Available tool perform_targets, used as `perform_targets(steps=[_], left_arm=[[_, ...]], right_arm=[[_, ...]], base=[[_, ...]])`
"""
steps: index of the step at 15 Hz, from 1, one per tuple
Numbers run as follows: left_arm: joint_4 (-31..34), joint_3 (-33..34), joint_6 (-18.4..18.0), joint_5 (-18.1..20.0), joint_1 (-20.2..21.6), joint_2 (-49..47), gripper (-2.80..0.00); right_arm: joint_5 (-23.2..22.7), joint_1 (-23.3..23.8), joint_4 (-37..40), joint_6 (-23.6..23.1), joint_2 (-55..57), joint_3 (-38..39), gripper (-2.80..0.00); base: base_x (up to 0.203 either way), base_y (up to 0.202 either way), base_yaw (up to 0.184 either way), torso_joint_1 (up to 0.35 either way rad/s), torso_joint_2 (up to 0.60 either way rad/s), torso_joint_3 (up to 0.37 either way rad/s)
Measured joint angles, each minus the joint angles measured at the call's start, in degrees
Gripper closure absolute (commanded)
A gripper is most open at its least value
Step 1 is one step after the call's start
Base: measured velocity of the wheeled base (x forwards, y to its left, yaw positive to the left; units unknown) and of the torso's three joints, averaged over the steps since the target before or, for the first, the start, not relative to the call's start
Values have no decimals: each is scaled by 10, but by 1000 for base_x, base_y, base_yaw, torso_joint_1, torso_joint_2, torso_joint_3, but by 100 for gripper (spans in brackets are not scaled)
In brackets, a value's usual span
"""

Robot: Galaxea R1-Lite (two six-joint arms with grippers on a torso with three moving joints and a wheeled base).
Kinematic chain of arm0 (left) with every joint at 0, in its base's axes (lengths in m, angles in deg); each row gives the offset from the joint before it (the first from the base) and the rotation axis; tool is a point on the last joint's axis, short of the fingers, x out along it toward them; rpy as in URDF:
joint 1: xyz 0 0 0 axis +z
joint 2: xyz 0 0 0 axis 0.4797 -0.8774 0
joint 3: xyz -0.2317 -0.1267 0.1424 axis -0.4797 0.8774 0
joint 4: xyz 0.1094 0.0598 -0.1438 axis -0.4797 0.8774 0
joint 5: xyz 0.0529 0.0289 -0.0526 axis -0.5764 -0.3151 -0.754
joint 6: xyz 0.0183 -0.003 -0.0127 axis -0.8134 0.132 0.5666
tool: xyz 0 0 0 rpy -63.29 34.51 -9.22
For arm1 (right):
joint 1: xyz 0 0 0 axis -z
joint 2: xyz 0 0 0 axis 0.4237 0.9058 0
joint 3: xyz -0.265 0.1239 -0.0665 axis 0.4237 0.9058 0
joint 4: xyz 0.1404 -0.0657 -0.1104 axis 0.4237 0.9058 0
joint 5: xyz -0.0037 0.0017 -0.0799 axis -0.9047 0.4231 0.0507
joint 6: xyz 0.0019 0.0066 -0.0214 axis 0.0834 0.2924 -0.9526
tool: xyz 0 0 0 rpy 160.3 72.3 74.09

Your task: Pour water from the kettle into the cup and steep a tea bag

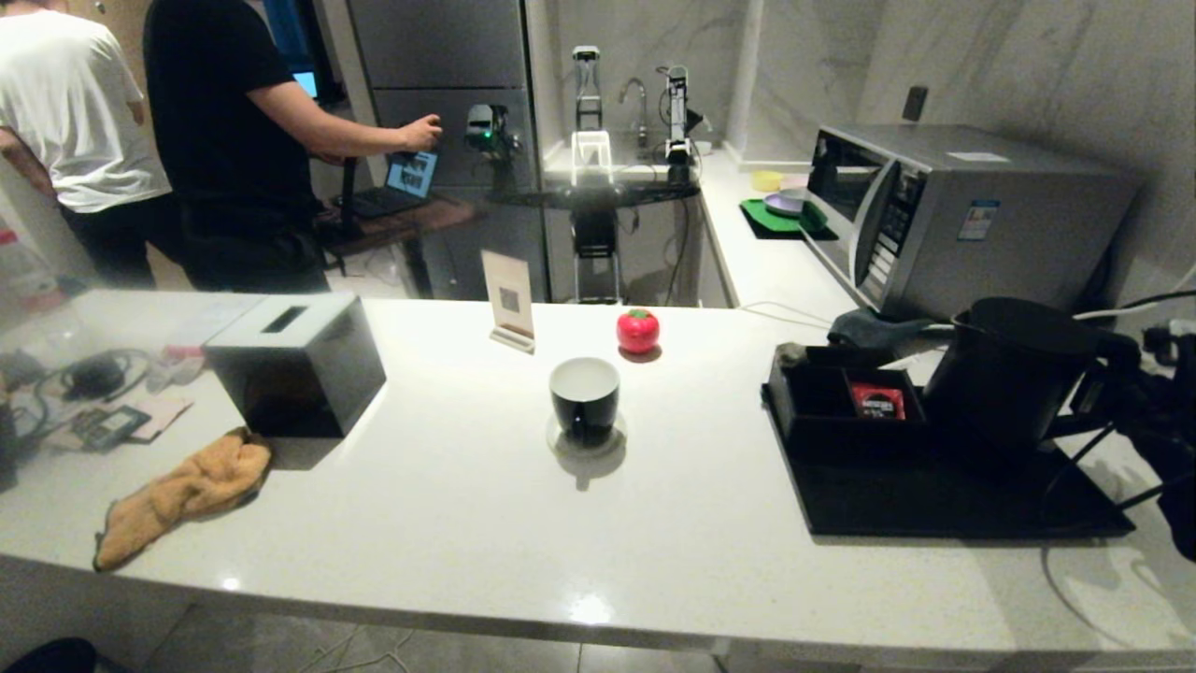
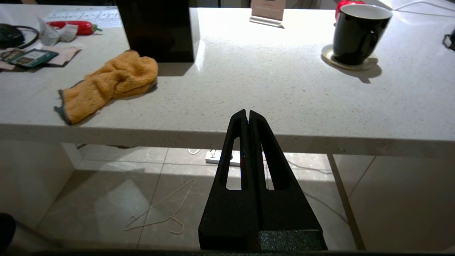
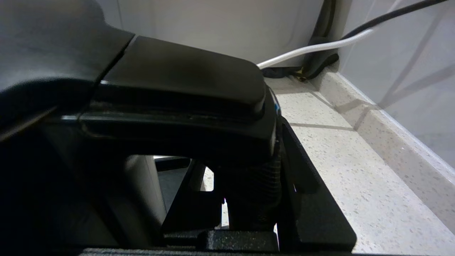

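- Matte black kettle (image 1: 1014, 374) upright on a black tray (image 1: 934, 509) at the right end of the white table (image 1: 486, 523), in front of a silver microwave (image 1: 962, 220).
- Right tool (image 3: 254, 199) at the kettle's loop handle (image 3: 185, 89), one finger (image 3: 312, 199) on each side of the handle's upright bar, closed around it.
- In the head view, right arm reaching in from the frame's right edge to the handle side of the kettle.
- Glossy black cup (image 1: 585, 397) with white inside on a pale coaster (image 1: 586, 439) near the table's middle, well apart from the kettle; contents impossible to tell.
- Low black compartment box (image 1: 846, 402) on the tray just left of the kettle, a red packet (image 1: 876, 401) in one of its compartments.
- Red tomato-shaped item (image 1: 638, 330) and a small card stand (image 1: 509, 299) behind the cup.
- Dark tissue box (image 1: 297, 365) toward the table's left, an orange cloth (image 1: 182, 495) crumpled just in front of it.
- Left tool (image 2: 248, 117) parked above table height near the table's front edge, clenched with fingers pressed together and nothing between them.
- Two people standing at the far left in the background, one with a hand near a laptop.
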Motion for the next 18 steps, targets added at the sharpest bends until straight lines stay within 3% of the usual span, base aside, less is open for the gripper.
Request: perform_targets(steps=[18], left_arm=[[0,0,0,0,0,0,0]], right_arm=[[-2,-3,1,6,-47,6,0]], base=[[0,0,0,0,0,0]])
